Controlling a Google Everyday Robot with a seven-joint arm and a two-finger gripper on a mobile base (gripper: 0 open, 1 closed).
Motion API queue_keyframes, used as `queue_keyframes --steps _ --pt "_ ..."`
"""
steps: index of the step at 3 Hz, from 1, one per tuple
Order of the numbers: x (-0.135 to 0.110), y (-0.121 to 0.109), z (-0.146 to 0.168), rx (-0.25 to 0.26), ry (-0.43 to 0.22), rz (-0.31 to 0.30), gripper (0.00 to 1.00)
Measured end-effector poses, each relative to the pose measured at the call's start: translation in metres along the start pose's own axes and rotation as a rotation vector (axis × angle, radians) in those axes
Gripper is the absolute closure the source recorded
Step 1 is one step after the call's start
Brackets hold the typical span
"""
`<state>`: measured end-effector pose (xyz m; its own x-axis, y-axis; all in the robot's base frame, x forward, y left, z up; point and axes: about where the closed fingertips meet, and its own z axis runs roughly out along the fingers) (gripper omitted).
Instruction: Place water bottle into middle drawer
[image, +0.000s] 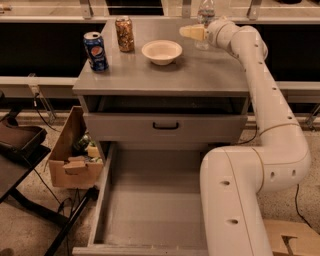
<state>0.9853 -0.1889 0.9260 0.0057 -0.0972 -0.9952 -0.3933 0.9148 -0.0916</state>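
The water bottle (204, 11) stands upright at the far right back of the cabinet top, clear with a pale label; its top is cut off by the frame edge. My gripper (193, 33) is at the end of the white arm, just in front of and slightly left of the bottle, level with its lower half. Whether it touches the bottle does not show. The middle drawer (150, 215) is pulled out wide below the cabinet, a grey box with nothing on its floor.
A blue Pepsi can (96, 50), a gold-brown can (124, 33) and a white bowl (161, 51) stand on the cabinet top (160, 75). A shallower drawer front with a black handle (165, 126) is shut. A cardboard box (75, 150) sits on the floor at the left.
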Motion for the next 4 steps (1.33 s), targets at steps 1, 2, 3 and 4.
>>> queue_keyframes --steps 1,2,3,4 --pt "0.008 -0.003 0.002 0.013 0.012 -0.007 0.16" --pt "0.017 -0.01 0.001 0.03 0.028 -0.006 0.39" --pt "0.034 -0.025 -0.002 0.067 0.046 0.023 0.64" --pt "0.034 -0.024 -0.002 0.066 0.046 0.026 0.85"
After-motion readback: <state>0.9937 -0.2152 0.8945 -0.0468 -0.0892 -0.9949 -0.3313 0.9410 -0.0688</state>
